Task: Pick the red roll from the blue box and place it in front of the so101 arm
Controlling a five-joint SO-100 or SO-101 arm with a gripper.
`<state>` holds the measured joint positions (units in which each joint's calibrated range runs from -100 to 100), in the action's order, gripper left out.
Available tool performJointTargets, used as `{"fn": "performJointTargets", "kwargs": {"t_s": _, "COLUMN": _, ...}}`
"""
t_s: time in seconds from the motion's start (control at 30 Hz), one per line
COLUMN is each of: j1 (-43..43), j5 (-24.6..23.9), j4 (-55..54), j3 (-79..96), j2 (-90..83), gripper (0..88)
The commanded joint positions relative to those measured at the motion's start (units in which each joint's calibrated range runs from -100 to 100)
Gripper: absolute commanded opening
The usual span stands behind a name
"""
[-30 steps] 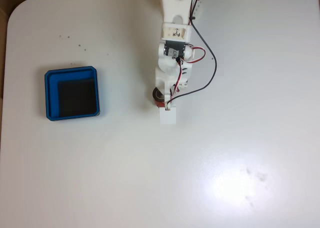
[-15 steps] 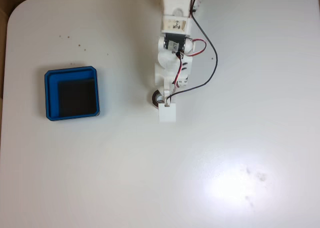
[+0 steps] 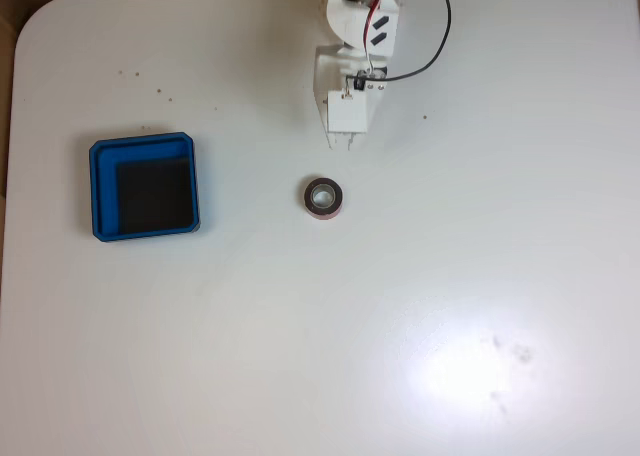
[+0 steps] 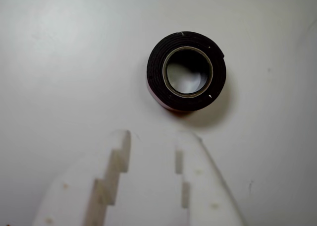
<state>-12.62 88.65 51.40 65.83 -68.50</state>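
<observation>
The red roll (image 3: 325,213) lies flat on the white table, well right of the blue box (image 3: 100,191), whose black floor is bare. In the fixed view the so101 arm (image 3: 360,26) reaches down from the top edge, and its white gripper (image 3: 345,143) hangs a short way above the roll, apart from it. The wrist view looks down on the roll (image 4: 156,75), dark rim up with a sliver of red at its lower left. The gripper (image 4: 153,134) shows at the bottom of that view, open by a narrow gap, with nothing between its fingers.
The white table (image 3: 450,276) stretches bare to the right of and below the roll. Its rounded corner (image 3: 35,21) is at the top left, with brown floor beyond. A few small dark specks (image 3: 130,74) sit above the box.
The gripper has let go of the roll and drawn back toward the top of the fixed view. The roll stays on the table where it was set down.
</observation>
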Motion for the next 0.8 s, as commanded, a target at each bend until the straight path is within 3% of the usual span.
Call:
{"fn": "performJointTargets", "kwargs": {"t_s": 0.0, "j1": 0.36, "j5": 0.23, "j4": -1.07, "j3": 5.96, "j2": -9.26, "gripper": 6.9}}
{"fn": "performJointTargets", "kwargs": {"t_s": 0.47, "j1": 3.19, "j5": -0.47, "j4": -1.73, "j3": 27.43, "j2": -30.41, "gripper": 6.9}}
{"fn": "performJointTargets", "kwargs": {"t_s": 0.77, "j1": 3.38, "j5": -0.47, "j4": -13.61, "j3": 34.17, "j2": -30.33, "gripper": 6.9}}
